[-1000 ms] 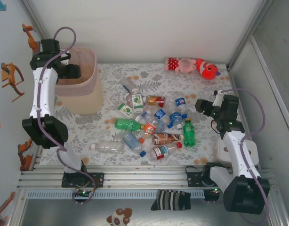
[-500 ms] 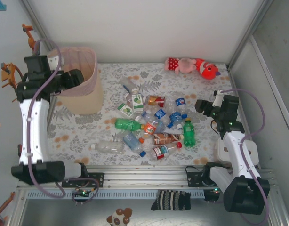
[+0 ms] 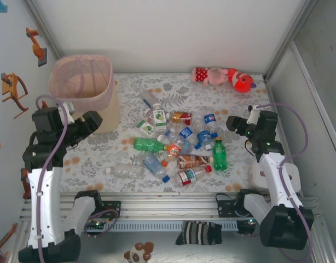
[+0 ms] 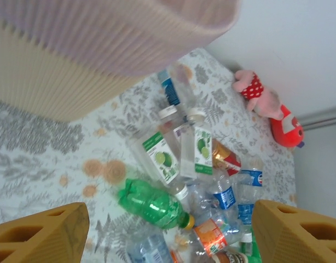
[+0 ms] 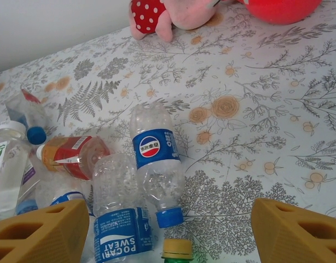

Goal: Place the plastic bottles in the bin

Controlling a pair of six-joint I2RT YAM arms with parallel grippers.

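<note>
Bench: flat, matte, floral-print top. Bottles lie in a loose heap mid-bench, none seen in the bin. They're thin crinkly plastic, mostly clear, some crushed, w/ blue, red, green & white labels.

Nearest is a clear bottle on its side, near-left of the heap. A green bottle lies flat in the middle. Pepsi bottle, blue cap, sits at the heap's right side.

L hand is left of the heap, just near of the bin, jaws wide, nothing btwn. Its fingers are orange w/ honeycomb ribbing. R hand is right of the heap, also wide & empty.

Bin, far left: pale pink, rounded-square, ribbed walls tapering down, upright, a gap away from the heap.

Plush, soft pink & red, lies far right by the back wall.
</note>
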